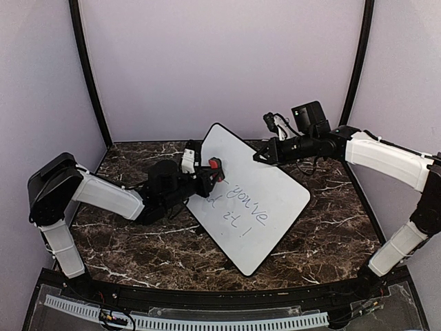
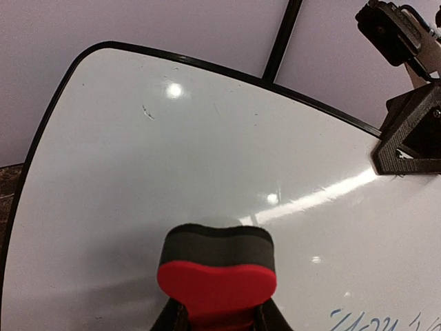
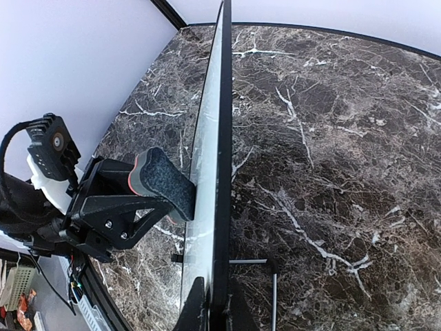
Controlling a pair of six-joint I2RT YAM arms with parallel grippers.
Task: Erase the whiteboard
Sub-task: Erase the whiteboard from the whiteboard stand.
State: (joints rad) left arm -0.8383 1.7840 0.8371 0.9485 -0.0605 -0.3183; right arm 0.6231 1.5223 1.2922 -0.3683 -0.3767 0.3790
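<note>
The left claw (image 1: 212, 174), clenched on the red eraser (image 1: 216, 164), presses it against the whiteboard (image 1: 251, 200), which slants across mid-frame in the top view. The right claw (image 1: 262, 156) pinches its upper right rim. Pushing hard could slide the board out of that pinch. The writing (image 1: 241, 207) sits lower right of the eraser, unwiped.

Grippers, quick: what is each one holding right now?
Left gripper: closed on the red eraser.
Right gripper: closed on the whiteboard edge.
</note>
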